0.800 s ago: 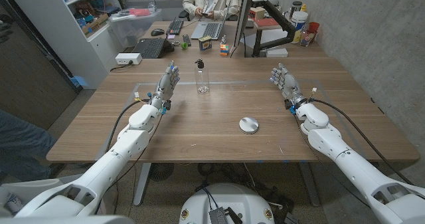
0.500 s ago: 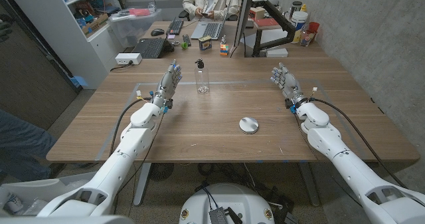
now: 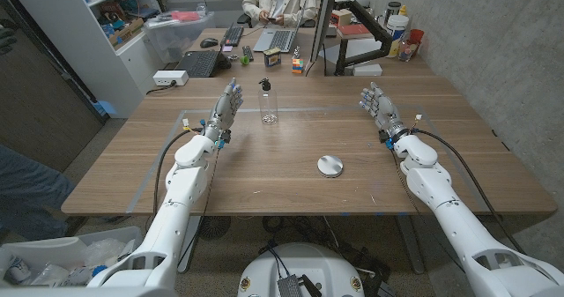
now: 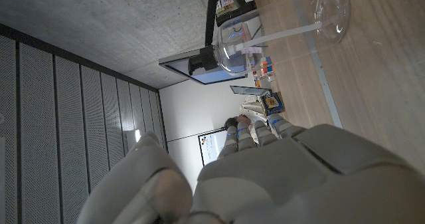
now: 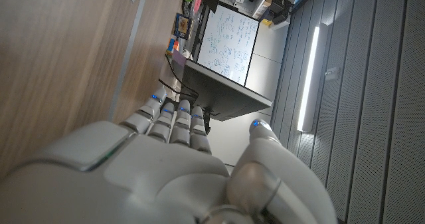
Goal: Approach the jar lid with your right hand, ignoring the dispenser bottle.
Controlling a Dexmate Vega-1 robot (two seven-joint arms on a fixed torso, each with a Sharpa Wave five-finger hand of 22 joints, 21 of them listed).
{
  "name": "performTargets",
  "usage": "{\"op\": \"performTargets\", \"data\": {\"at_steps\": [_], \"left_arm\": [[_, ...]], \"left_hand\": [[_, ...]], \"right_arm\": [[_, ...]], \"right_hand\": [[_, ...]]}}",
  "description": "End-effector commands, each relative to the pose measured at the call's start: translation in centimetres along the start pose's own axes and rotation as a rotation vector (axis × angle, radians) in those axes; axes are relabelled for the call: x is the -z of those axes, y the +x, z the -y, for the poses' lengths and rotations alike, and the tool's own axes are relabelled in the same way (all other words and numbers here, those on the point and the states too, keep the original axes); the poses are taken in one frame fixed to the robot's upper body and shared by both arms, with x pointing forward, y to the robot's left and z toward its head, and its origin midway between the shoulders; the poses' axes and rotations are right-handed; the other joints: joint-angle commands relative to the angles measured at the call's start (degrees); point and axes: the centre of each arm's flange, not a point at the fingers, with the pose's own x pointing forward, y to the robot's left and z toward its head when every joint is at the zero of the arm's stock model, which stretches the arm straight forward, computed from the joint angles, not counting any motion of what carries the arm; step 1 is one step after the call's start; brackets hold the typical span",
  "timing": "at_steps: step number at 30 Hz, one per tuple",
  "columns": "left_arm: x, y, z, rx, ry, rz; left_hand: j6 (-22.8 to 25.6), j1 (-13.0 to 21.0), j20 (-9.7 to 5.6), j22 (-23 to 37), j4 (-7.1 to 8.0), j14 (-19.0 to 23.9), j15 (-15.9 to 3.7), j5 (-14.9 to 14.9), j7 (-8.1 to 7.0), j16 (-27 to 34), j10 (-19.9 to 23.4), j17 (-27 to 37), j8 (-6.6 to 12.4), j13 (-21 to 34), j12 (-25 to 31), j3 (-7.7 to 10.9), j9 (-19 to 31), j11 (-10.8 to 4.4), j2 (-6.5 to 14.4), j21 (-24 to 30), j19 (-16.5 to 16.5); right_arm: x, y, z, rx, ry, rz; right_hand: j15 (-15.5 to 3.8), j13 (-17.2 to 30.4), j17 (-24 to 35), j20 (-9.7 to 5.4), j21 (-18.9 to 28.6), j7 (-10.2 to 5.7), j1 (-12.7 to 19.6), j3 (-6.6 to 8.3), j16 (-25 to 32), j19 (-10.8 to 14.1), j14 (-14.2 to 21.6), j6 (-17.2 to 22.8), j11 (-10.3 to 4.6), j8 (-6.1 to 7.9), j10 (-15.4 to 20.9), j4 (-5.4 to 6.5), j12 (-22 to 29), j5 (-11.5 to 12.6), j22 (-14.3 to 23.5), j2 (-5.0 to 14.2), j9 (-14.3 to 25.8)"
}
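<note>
A round silver jar lid [image 3: 330, 166] lies flat on the wooden table [image 3: 264, 169] right of centre. A clear dispenser bottle [image 3: 267, 104] with a black pump stands upright at the back middle; its base [image 4: 331, 11] shows in the left wrist view. My right hand [image 3: 378, 108] stands at the back right, fingers straight and apart, holding nothing, well behind and right of the lid. My left hand [image 3: 223, 112] stands open just left of the bottle, not touching it. Each wrist view shows its own hand's palm [image 5: 159, 164] [image 4: 279, 174].
Tape lines [image 3: 308, 107] mark a rectangle on the table. Behind the table a person sits at a desk with laptops [image 3: 277, 40], a keyboard [image 3: 199, 63] and a monitor arm [image 3: 370, 28]. A shelf [image 3: 106, 15] stands at the back left.
Both hands stay almost in place; the left forearm has swung slightly inward. The lid and the bottle have not moved.
</note>
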Motion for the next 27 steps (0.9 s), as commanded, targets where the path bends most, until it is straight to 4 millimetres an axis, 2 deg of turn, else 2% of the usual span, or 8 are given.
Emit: {"op": "performTargets", "data": {"at_steps": [1,27], "left_arm": [[0.19,-0.1,-0.11,-0.002,-0.002,-0.01],[0.19,-0.87,-0.06,-0.002,0.01,-0.018]], "left_hand": [[-0.3,0.6,-2.18,0.2,-0.3,-0.4,0.09,0.3,0.02,0.4,-0.6,0.2,0.3,0.3,0.3,0.19,0.1,-0.06,0.3,-0.1,-0.5],[-0.1,0.8,-2.43,0.2,-0.44,-0.5,0.13,0.4,0.07,0.4,-0.7,0.2,0.33,0.3,0.3,0.02,0.1,0.12,0.6,-0.4,-0.4]], "right_arm": [[0.09,0.15,-0.2,-0.01,-0.007,-0.004],[-0.11,-0.13,-0.35,-0.014,-0.015,0.037]], "right_hand": [[-0.27,0.2,0.3,0.17,-0.3,-0.25,0.6,0.27,0.3,0.5,0.5,0.3,-0.3,0.22,0.4,-0.27,0.2,0.2,0.2,0.11,0.1],[-0.53,0.3,0.2,0.18,-0.9,-1.04,0.7,0.27,0.3,0.6,0.6,0.8,-0.65,0.29,-0.1,-0.57,-0.1,0.2,0.2,0.36,0.1]]}}
